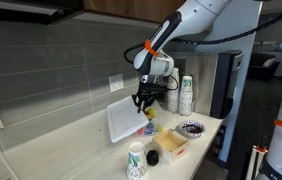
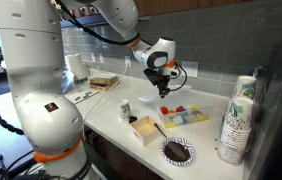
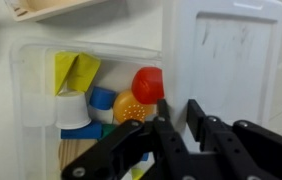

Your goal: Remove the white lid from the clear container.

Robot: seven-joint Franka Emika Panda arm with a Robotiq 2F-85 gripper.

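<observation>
The white lid [image 1: 124, 120] is off the clear container [image 2: 181, 115] and is held tilted beside it, its flat face toward the camera. In the wrist view the lid [image 3: 226, 60] fills the right side. The open container [image 3: 41, 80] is on the left, with red, orange, blue and yellow items inside. My gripper [image 3: 178, 112] has its two fingers on either side of the lid's long edge and is shut on it. In both exterior views the gripper [image 1: 145, 99] [image 2: 163, 89] hangs just above the container.
A small tan open box [image 1: 171, 147] [image 2: 144, 128] lies near the counter's front. A patterned paper cup [image 1: 135, 160] [image 2: 125, 108], stacked white cups [image 1: 186, 95] [image 2: 238, 120] and a plate with a dark item [image 1: 192, 128] [image 2: 177, 150] stand around. The tiled wall is close behind.
</observation>
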